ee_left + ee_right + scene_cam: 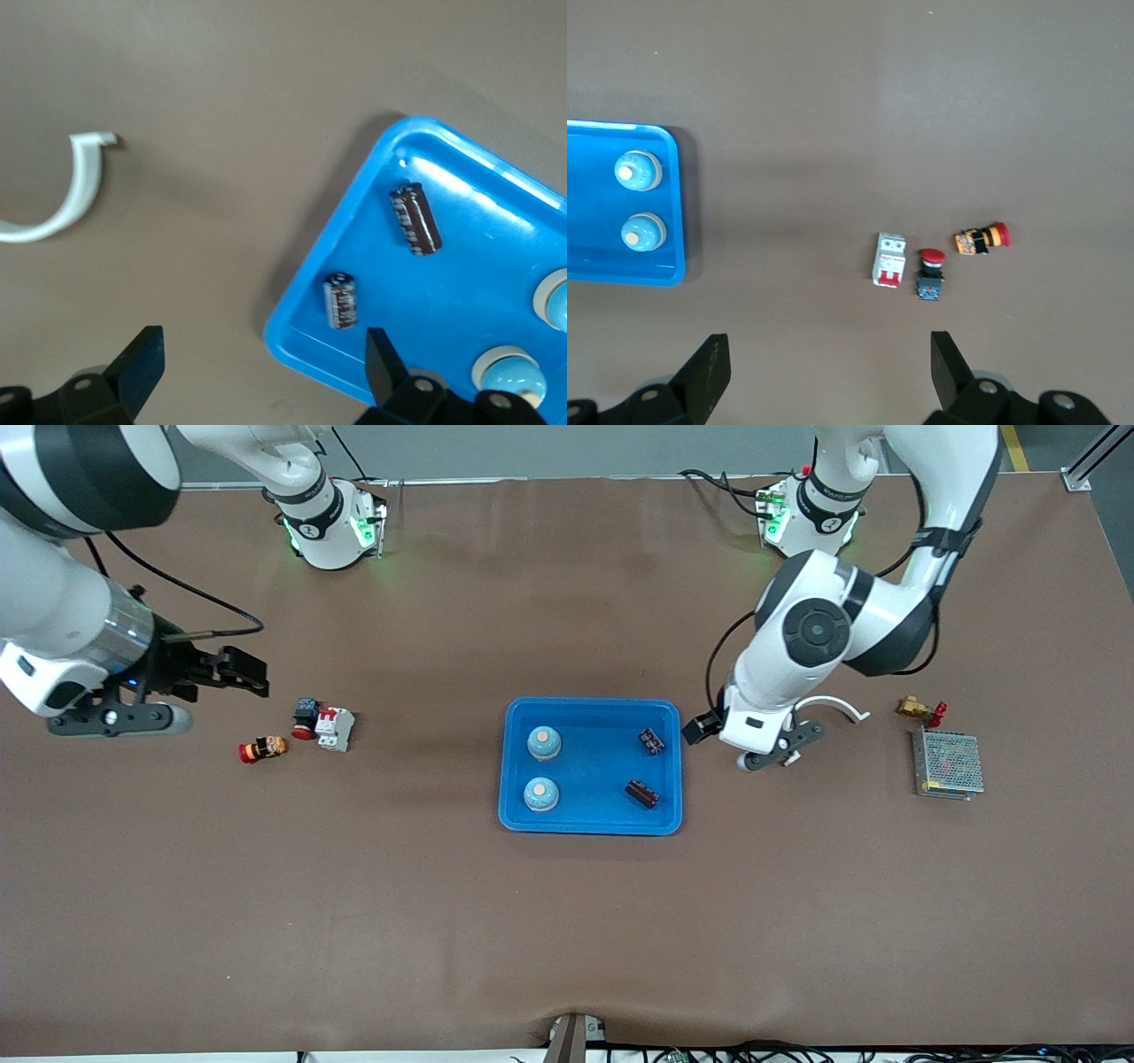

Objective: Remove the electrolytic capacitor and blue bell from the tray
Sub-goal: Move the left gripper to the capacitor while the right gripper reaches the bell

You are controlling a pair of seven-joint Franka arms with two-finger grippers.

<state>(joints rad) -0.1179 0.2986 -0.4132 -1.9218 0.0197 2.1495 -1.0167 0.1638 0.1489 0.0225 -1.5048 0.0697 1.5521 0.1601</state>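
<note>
A bright blue tray [592, 707] at centre frame holds two pale blue bells [544, 743] with cream tops and two dark brown capacitors [642, 794] with pale markings. The table [567, 921] is plain brown. At right, a white curved strip [837, 707] and a silver mesh box [948, 763]

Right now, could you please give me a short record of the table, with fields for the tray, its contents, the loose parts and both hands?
tray: blue tray, mid-table
in tray: two bells toward the right arm's end; two capacitors toward the left arm's end
loose, right arm's end: breaker, two red buttons
loose, left arm's end: white clip, brass fitting, power supply
left hand: open, empty, beside the tray
right hand: open, empty, above the table near the buttons
</note>
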